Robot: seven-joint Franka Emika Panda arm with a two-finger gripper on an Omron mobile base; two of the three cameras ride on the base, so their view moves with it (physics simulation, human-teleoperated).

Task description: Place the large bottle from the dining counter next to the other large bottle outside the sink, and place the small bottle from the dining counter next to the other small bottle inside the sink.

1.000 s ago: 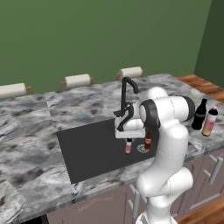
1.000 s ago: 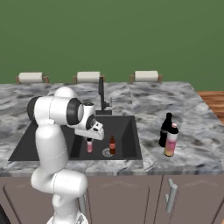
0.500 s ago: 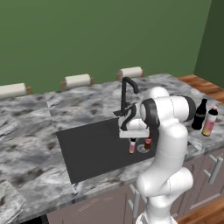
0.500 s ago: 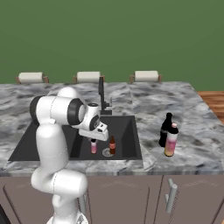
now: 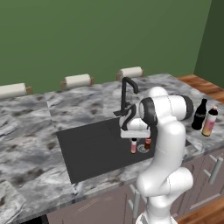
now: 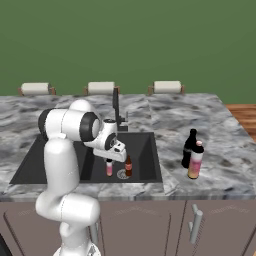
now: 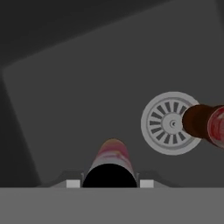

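My gripper (image 5: 134, 139) reaches down into the black sink (image 5: 87, 148) and is shut on the small bottle (image 5: 133, 147), pink with a black top, which hangs upright just over the basin floor. Right of it stands the other small bottle (image 5: 148, 143), dark red-brown, by the drain. In the hand view the small bottle (image 7: 111, 162) sits between my fingertips, with the drain (image 7: 166, 124) and the other small bottle (image 7: 202, 122) to its right. On the counter right of the sink, the large bottle (image 6: 195, 160) stands next to the other large bottle (image 6: 189, 147).
A tall black faucet (image 5: 127, 92) rises behind the sink, close to my arm. Three paper towel rolls (image 5: 77, 81) lie along the marble counter's back edge. Cabinet doors with handles (image 6: 195, 225) are below the counter front.
My gripper has carried the small bottle a little to the right, closer to the other small bottle. The two large bottles have not moved.
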